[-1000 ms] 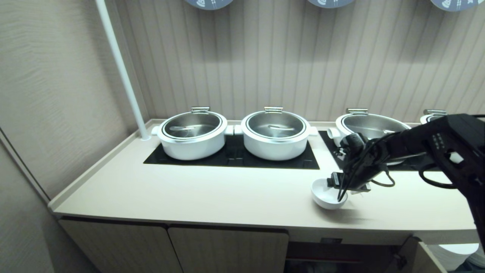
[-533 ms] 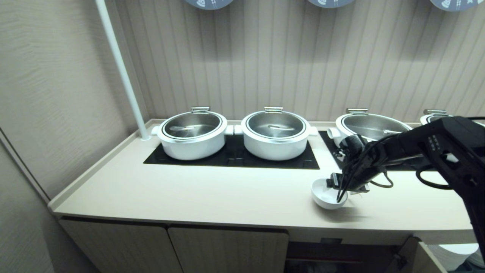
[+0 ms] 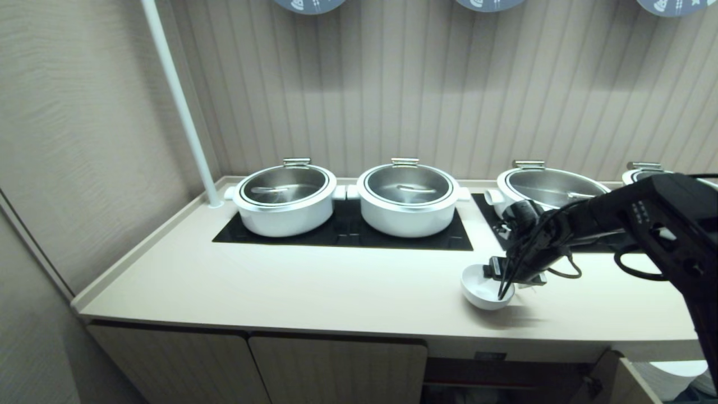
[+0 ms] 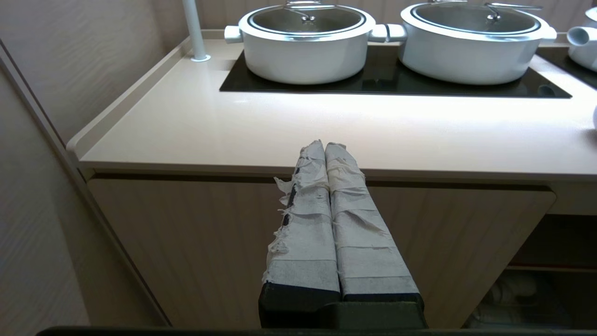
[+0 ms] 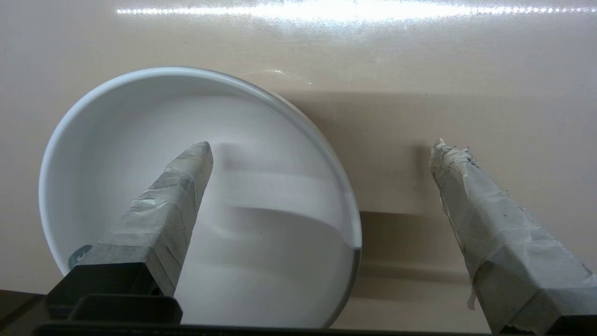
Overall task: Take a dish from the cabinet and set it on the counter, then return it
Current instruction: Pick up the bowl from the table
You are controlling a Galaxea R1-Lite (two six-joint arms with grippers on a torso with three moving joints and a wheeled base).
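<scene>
1. The bowl [image 3: 483,289] sits on the worktop [image 3: 314,286], near the front edge and toward the right end, in front of the gap between the two black glass panels [image 3: 348,231].
2. The right gripper [image 3: 513,280] reaches over the bowl from the right, pointing downward; in the right wrist view its jaws stand wide apart and released, one taped finger [image 5: 172,205] over the inside of the bowl [image 5: 261,224], the other [image 5: 485,224] outside the rim above bare worktop [image 5: 419,84]. Neither finger clearly presses the rim.
3. The bowl is upright, open side up, with nothing in it.
4. The left gripper [image 4: 324,154] points level forward, its fingertips reaching above the worktop's front edge in the left wrist view, jaws clenched together on nothing.
5. Two white lidded pots [image 3: 286,199] [image 3: 408,197] stand side by side on the left glass panel, well behind the bowl; a third pot [image 3: 541,188] stands on the right panel behind the right arm.
6. A white pole [image 3: 179,101] rises from the worktop's back left corner.
7. Below the worktop, the left cabinet doors [image 3: 336,370] are closed; the space under the bowl looks open and dark.
</scene>
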